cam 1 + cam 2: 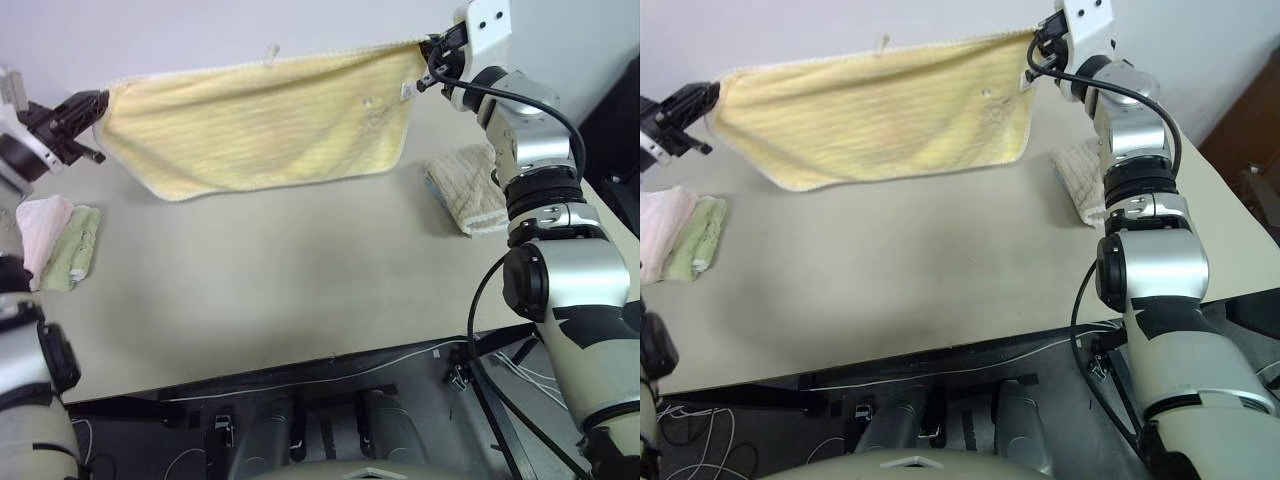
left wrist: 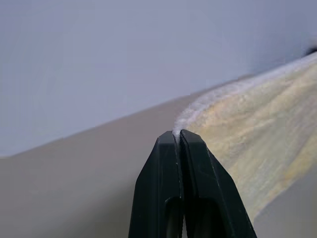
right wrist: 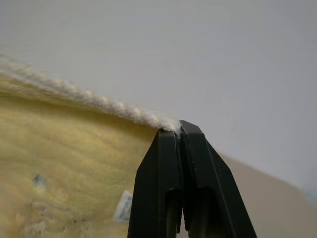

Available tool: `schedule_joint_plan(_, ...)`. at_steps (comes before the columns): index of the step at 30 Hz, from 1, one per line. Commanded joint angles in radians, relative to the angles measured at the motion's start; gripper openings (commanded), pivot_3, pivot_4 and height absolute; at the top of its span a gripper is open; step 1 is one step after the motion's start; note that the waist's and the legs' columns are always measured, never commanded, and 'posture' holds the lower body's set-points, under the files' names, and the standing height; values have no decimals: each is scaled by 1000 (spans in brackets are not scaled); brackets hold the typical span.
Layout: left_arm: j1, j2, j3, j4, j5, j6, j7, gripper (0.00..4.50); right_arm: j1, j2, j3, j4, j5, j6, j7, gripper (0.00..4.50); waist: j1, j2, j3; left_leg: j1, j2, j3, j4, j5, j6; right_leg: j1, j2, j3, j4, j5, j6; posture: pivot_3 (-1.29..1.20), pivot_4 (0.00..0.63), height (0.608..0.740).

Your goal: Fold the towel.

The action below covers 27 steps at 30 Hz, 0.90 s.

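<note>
Towel (image 1: 260, 125), pale yellow terry with a whitish hem, is held up in the air above the far part of the table (image 1: 280, 280), stretched out flat between the two arms and hanging as a single unfolded layer. No fold is seen in it yet; it is judged that the cloth has only been lifted and spread, so the whole of the folding is left to be done: the cloth is to be doubled over, laid down and squared.

One top corner is pinched by the left gripper (image 2: 177, 135), its two black fingers pressed tight together on the hem. The opposite top corner is clamped by the right gripper (image 3: 179, 128), fingers likewise closed hard on the stitched edge, with a small label seen just below on the cloth. The lower hem hangs free above the tabletop, sagging a little toward the left.

Near the left edge of the table a pink towel (image 1: 42, 225) and a light green towel (image 1: 75, 250) lie side by side; a beige waffle towel (image 1: 465, 190) rests near the right edge.
</note>
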<state>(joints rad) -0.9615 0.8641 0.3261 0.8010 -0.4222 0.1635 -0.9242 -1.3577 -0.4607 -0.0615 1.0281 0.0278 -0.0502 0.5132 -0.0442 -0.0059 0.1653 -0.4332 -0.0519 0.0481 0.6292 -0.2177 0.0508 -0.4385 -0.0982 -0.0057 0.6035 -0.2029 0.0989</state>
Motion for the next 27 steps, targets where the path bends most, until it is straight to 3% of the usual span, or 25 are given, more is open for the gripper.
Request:
schedule_joint_plan(1,-144,0,21,195,36,-167,-1,22,-30,-52,-35,-1,15,-38,10,0,0,-1,1,0,0,0,0,0,0,0,0,0,0,0,0,0,150,740)
schedule_joint_plan(6,-193,-1,44,346,41,-353,-118,22,122,-90,-42,-225,102,2,225,0,1,-2,1,-1,0,0,1,-1,2,0,-1,0,0,0,0,0,150,740)
schedule_joint_plan(10,-103,32,39,331,10,-257,-392,22,360,-136,-44,-599,222,181,360,0,0,-2,1,-5,0,1,4,-2,4,-2,-1,0,2,1,1,0,150,740)
schedule_joint_plan(14,-1,68,49,305,3,-222,-505,22,555,-200,-58,-929,362,402,448,0,0,-3,3,-9,2,3,9,-3,6,-7,-3,0,8,0,2,0,150,740)
schedule_joint_plan(20,255,141,57,135,-32,-83,-656,22,842,-383,-89,-1244,519,617,590,0,2,-5,2,-9,5,1,18,-6,4,-4,-6,0,9,-1,-1,0,150,740)
schedule_joint_plan(27,654,195,100,-203,-75,81,-680,22,1042,-506,-146,-1327,573,632,698,0,2,-4,2,-9,5,2,16,-7,4,-5,-8,0,6,-2,-4,0,150,740)
